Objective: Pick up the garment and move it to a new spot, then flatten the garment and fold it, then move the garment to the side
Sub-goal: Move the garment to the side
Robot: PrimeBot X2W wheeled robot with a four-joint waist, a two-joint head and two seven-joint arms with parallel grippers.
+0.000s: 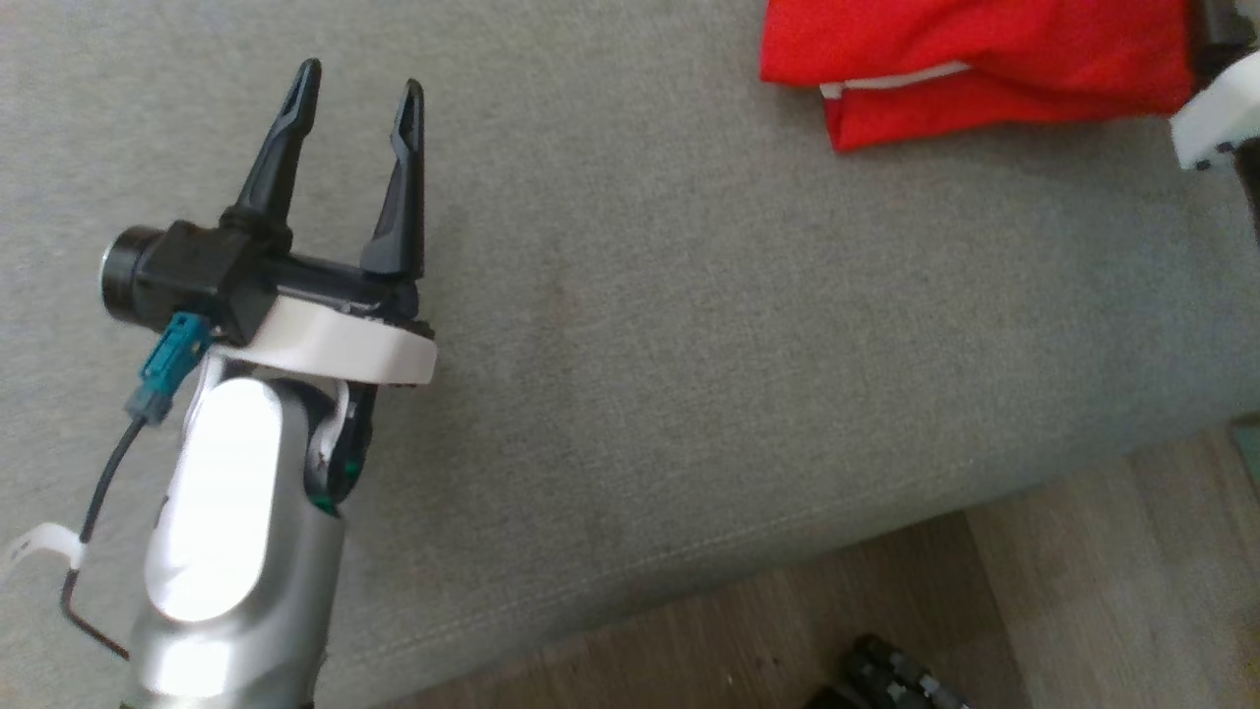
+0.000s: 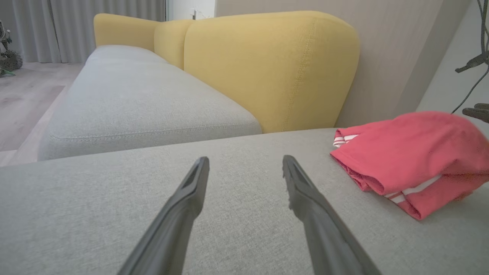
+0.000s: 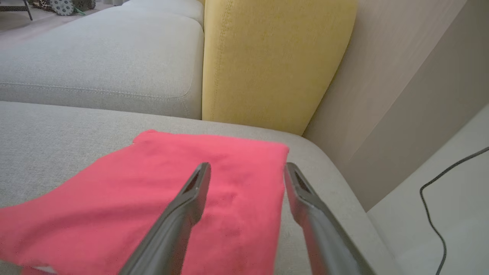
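Garment (image 1: 984, 59): soft matt cloth. Seat cushion (image 1: 689, 295): matt grey woven fabric. Floor (image 1: 1083, 591): wood-look planks.

Grey fabric sofa seat (image 1: 689, 345) adjoins a yellow back cushion (image 2: 267, 68) standing against a beige wall (image 3: 401, 76); wooden floor (image 1: 1083, 591) borders the seat, grey curtains (image 2: 57, 26) hang beyond, and a black cable (image 3: 431, 206) lies on a pale surface.

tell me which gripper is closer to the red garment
Right. The right gripper hangs open over the red garment. The left gripper is off to its side over the grey cushion, apart from it.
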